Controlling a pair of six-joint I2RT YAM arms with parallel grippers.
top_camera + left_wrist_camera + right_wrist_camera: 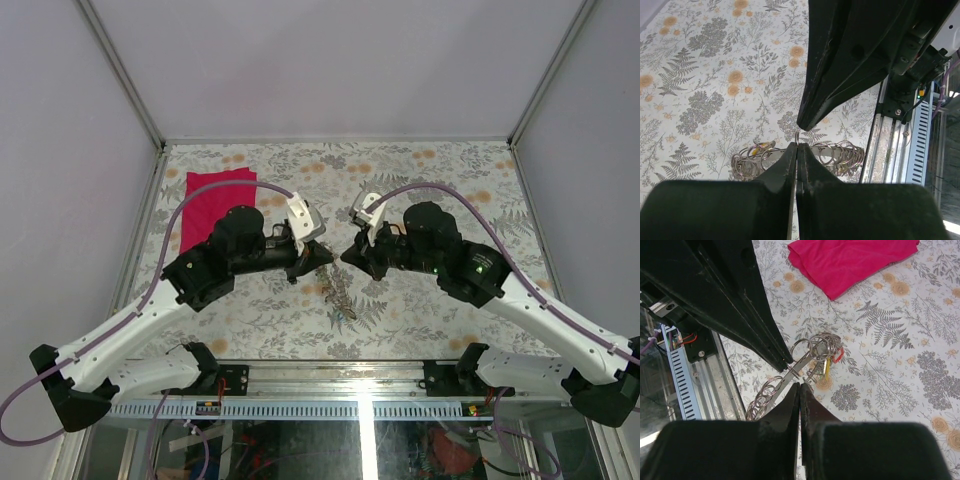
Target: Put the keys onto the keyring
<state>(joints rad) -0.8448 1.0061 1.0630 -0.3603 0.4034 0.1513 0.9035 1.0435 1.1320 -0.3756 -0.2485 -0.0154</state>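
Observation:
The keyring (338, 290) is held up over the flowered table at my left gripper, a flat grey metal piece (801, 367) fringed with several small silver rings (836, 152). Keys with a yellow head (827, 369) and a red head (839, 355) hang at its far end. My left gripper (797, 146) is shut, with a thin silver sliver (796, 136) poking out edge-on between its tips. I cannot tell if that is a key or a small ring. My right gripper (800, 385) is shut with nothing showing between its fingers. The two tips nearly meet above the keyring.
A red cloth (210, 205) lies at the back left of the table. The metal rail and cable tray (890, 150) run along the near edge, close behind the keyring. Grey walls with metal posts (120, 70) enclose the table.

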